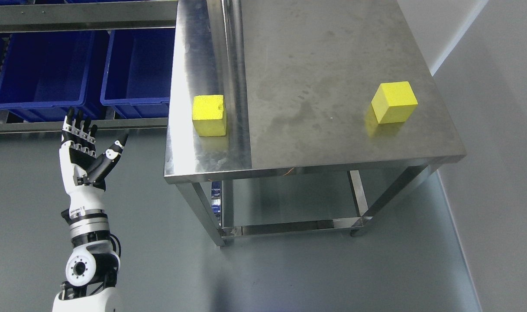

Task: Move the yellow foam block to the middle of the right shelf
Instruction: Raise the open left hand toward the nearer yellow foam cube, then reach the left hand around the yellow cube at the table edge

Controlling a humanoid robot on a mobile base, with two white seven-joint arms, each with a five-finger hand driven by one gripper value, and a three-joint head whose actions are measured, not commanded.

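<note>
Nearest, at the lower left, the white-and-black left robot hand (pixel 83 145) is raised over the grey floor with its fingers spread and holding nothing; the right arm is out of view. Beyond it to the right stands the stainless-steel bench (pixel 315 156). Two yellow foam cubes rest on its top: the left yellow foam block (pixel 209 115) sits near the bench's left front edge, beside a raised steel strip, and the right yellow foam block (pixel 394 102) sits well apart toward the right side. Which one the task means cannot be told. Either should be light and slightly squashy, with a grippy surface; a gentle pinch across two opposite side faces seems best. Farther back, dark blue plastic bins (pixel 46 69) sit on a rack.
</note>
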